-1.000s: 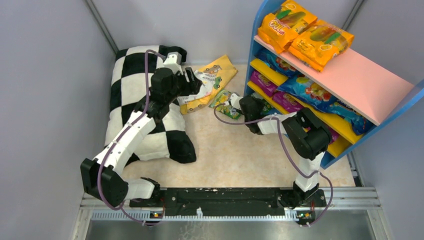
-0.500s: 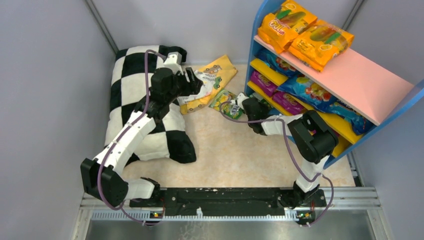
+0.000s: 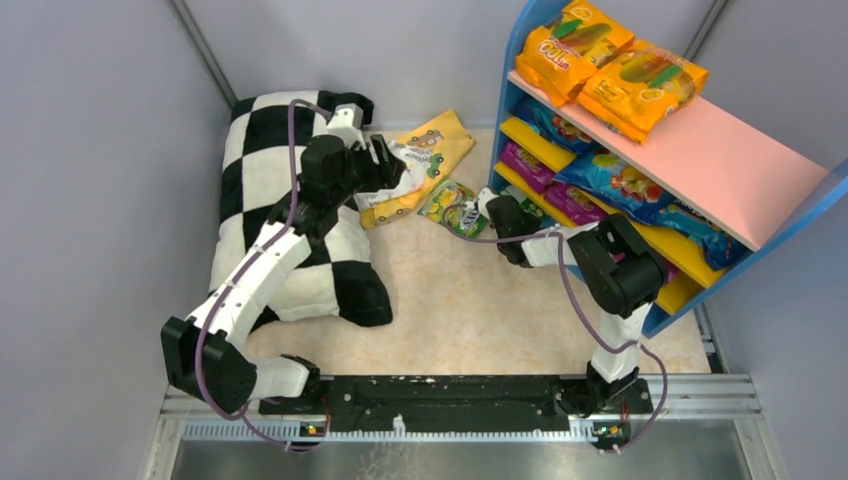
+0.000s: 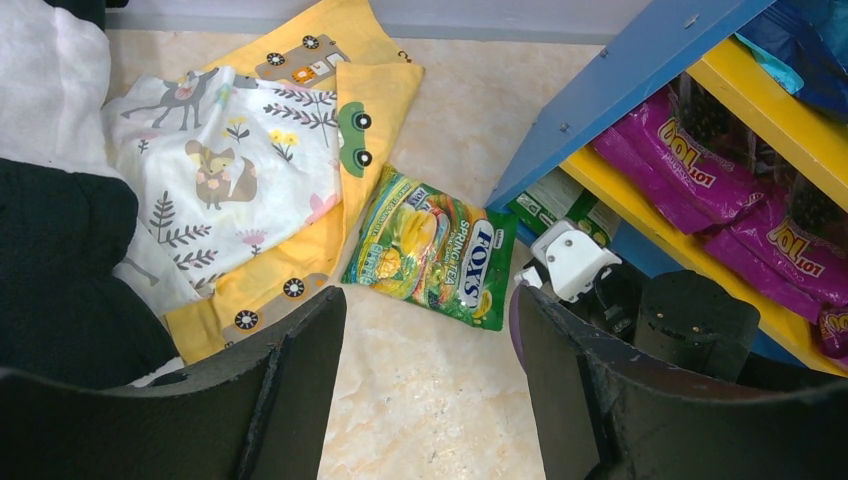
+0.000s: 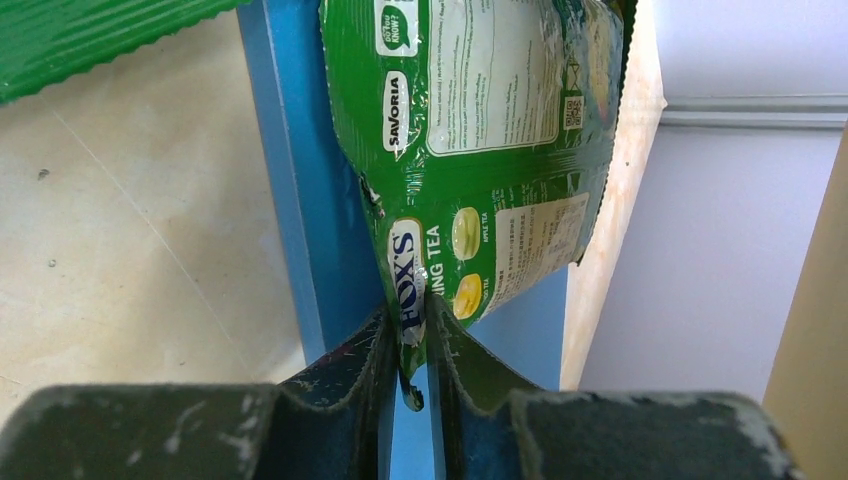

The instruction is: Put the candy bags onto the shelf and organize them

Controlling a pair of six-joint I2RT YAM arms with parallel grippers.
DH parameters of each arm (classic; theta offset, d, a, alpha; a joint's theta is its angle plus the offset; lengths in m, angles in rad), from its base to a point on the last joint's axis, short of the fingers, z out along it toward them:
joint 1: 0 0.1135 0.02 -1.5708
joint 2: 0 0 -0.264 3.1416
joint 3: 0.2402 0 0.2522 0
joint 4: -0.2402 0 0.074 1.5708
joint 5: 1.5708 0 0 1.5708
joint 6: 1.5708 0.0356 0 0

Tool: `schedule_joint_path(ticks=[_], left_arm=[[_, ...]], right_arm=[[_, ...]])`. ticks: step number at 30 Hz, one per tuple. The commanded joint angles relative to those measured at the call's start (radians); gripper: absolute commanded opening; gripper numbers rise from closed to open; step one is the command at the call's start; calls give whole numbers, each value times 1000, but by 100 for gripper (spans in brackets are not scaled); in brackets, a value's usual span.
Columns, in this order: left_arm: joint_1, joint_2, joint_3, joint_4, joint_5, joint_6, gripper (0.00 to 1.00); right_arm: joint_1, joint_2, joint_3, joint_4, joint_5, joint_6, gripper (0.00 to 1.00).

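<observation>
A laboratory test cell is indicated: a beige counter [image 3: 470, 310] is enclosed by plain grey partition walls [image 3: 100, 150], a metal mounting rail [image 3: 450, 395] is fitted at its near edge, and a small shelf [image 3: 700, 150] is stocked with candy bags [image 3: 610, 70] as a mock shop display.

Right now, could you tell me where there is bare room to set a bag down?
The pink top board this side of the orange bags; table between checkered pillow and shelf. Crowded: yellow boards, around green bag.
</observation>
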Motion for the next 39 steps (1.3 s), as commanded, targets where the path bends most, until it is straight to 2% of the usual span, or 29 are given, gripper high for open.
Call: schedule_joint_path(ticks=[1,3,7,11,14,17,19,21,27,31,39], left_arm=[[6,-2,-8,43,10,-7,71],[8,-3,-8,44,11,-6,71],[8,-6,-10,43,4,-3,71],[8,-10,-8,42,4,-1,71],[10,-14,-8,42,6,-1,71],[12,-17,-8,44,10,0,73],[12,-17,-8,45,10,0,74],[12,-15,-8,45,13,2,77],[11,-11,-5,43,23,2,86],[13,-14,-6,47,27,0,88],[24,-6,-5,47,49,-12,88]], right_arm=[[-7,-6,43,17,-5,8,17],[8,-26,52,-15,4,43,26],[95,-70,82,-124,110,135,53],[154,-127,131,-366,150,391,64],[170,-184,158,-498,60,649,71],[170,-235,177,-534,-125,923,72],[171,-254,168,-481,-237,1045,72],[169,-248,168,-420,-309,1089,73],[142,-124,258,-441,-384,1311,73],[124,-86,227,-321,-412,1428,72],[79,-30,232,-328,-405,1534,65]])
